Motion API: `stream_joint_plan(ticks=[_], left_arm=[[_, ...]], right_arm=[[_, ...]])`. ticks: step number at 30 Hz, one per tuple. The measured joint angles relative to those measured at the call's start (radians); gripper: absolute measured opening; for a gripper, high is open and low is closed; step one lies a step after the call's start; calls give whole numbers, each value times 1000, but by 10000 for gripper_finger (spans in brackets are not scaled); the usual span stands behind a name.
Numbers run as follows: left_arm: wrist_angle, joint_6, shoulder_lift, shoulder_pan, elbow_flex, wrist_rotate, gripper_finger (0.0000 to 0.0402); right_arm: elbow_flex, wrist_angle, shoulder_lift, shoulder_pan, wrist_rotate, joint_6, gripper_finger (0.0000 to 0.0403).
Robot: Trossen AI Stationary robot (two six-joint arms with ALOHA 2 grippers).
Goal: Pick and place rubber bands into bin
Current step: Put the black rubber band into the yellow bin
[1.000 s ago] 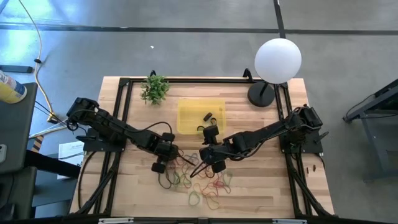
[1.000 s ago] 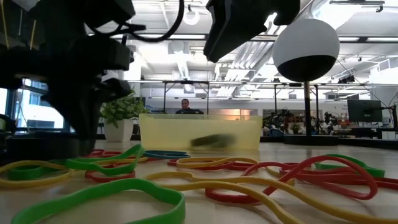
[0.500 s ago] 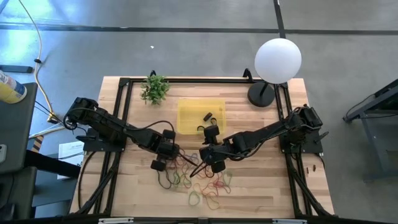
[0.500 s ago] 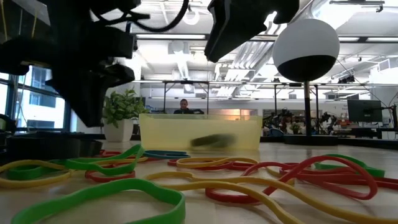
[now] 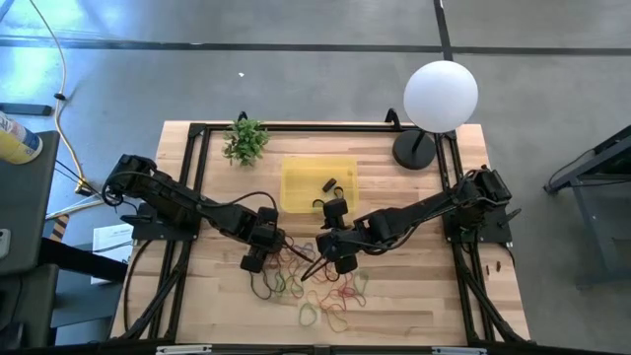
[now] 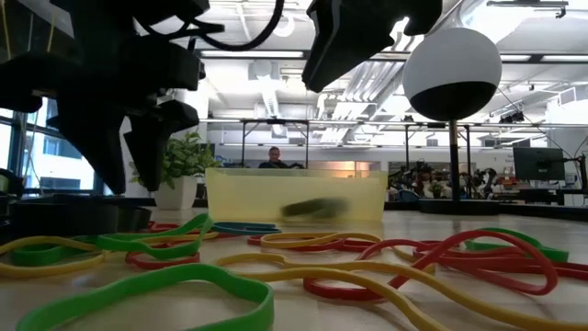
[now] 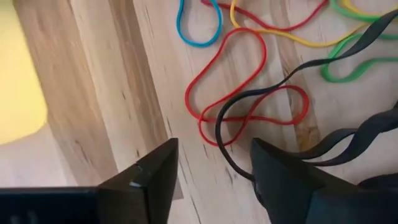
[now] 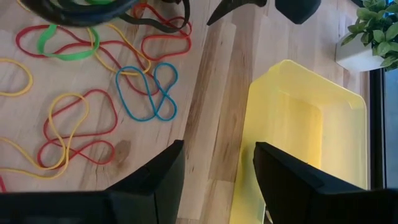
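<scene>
My left claw [image 7: 211,165] hangs wide open and empty over the rubber bands [image 7: 245,102] on the bench [image 7: 112,93]; I should drop astride one loop before closing. My right claw [image 8: 214,168], also spread and apparently empty, waits beside the bin [image 8: 298,137], at 12 o'clock from the pile. The high and low views show something dark already in the bin.

In the low view a dark smear [image 6: 312,208] is showing blurred through the bin [image 6: 294,194], too indistinct to identify.

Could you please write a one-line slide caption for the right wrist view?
Open right claw above the wooden table, between scattered rubber bands and the yellow bin.
</scene>
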Motion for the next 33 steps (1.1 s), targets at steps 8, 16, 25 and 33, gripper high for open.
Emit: stream_joint_plan(ticks=[8,16,25,33], left_arm=[[6,1,46,0,-1,11,187],[5,3,54,0,-1,10,136],[4,3,54,0,-1,-1,104],[-2,3,98,0,-1,1,119]], right_arm=[[0,-3,0,0,0,4,181],[0,-3,0,0,0,11,181],[0,-3,0,0,-1,12,181],[0,-13,0,0,-1,29,181]])
